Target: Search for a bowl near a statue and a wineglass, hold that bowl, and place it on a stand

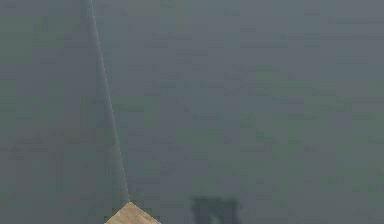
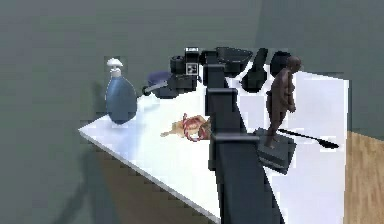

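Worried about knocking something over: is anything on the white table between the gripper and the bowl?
Nothing visible does. The gripper sits at a dark rounded shape, possibly the bowl; the spray bottle stands just left, the statue right of the arm.

White tabletop, arm side view: more than 3 items.
White table (image 2: 150,150), wood-toned side, carries 1 blue-grey spray bottle (image 2: 120,92) upright near the left corner, 1 small reddish object (image 2: 190,127) lying mid-top, and 1 brown statue (image 2: 281,95) upright on a dark base.
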